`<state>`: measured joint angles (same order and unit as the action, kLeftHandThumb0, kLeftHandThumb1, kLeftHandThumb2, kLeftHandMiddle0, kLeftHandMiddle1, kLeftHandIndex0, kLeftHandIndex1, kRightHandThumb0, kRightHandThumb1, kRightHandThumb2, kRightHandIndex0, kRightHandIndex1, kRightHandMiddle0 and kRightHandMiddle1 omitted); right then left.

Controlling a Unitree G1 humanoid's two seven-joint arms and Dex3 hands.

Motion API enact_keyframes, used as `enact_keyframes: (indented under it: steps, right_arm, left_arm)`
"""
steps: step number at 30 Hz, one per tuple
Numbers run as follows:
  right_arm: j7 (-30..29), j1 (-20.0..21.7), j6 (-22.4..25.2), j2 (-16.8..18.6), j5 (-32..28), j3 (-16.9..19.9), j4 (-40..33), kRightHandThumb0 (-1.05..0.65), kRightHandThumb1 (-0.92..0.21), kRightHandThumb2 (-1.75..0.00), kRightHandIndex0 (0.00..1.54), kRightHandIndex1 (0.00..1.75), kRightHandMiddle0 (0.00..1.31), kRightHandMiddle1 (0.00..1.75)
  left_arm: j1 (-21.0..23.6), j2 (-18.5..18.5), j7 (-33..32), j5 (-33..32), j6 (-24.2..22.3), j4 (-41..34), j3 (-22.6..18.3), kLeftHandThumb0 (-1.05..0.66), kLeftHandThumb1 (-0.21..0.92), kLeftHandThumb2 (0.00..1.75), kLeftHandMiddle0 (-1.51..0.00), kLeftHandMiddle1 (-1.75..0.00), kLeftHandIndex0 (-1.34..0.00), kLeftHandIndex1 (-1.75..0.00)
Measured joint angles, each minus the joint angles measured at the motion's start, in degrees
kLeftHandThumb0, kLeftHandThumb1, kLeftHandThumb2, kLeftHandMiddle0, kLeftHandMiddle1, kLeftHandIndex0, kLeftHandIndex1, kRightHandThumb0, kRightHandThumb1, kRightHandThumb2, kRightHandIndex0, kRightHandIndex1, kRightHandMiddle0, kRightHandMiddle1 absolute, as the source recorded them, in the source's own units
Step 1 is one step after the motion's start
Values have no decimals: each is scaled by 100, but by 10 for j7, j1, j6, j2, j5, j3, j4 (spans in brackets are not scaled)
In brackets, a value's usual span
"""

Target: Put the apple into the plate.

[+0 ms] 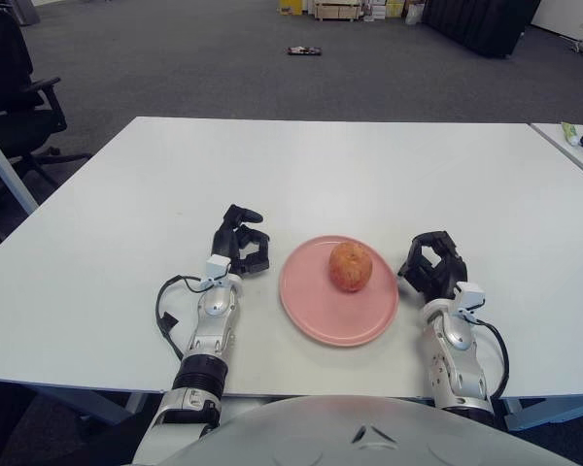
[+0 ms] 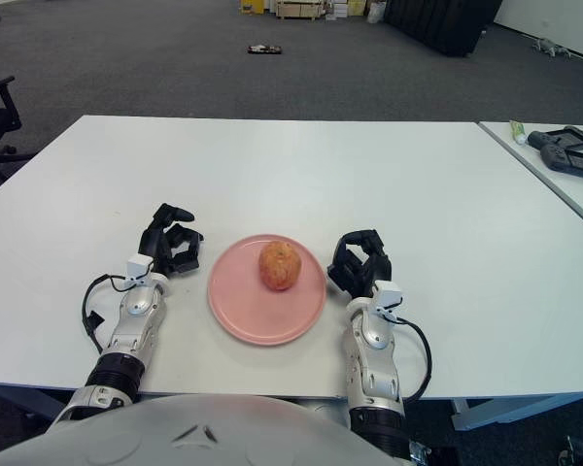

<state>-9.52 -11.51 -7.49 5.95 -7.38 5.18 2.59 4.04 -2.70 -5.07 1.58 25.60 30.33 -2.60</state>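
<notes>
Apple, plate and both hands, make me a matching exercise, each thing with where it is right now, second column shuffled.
Column one:
1. apple
2. plate
3. left hand
4. right hand

Column two:
A. just off the plate's right edge
B. on the white table between the two hands
C. on the plate, toward its far side
D. just off the plate's left edge

Pairs: 1-C, 2-B, 3-D, 4-A

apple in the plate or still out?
In. The apple sits on the pink plate, toward its far side; neither the left hand nor the right hand holds it.
</notes>
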Motion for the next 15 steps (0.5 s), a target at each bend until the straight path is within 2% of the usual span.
enact_keyframes:
  steps: [15]
  right_arm:
    - [6, 1, -4, 0, -1, 3, 8, -40, -58, -100, 95, 175, 41, 175]
  left_arm:
    - [3, -2, 2, -12, 6, 7, -5, -1, 37, 116, -66, -142, -45, -175]
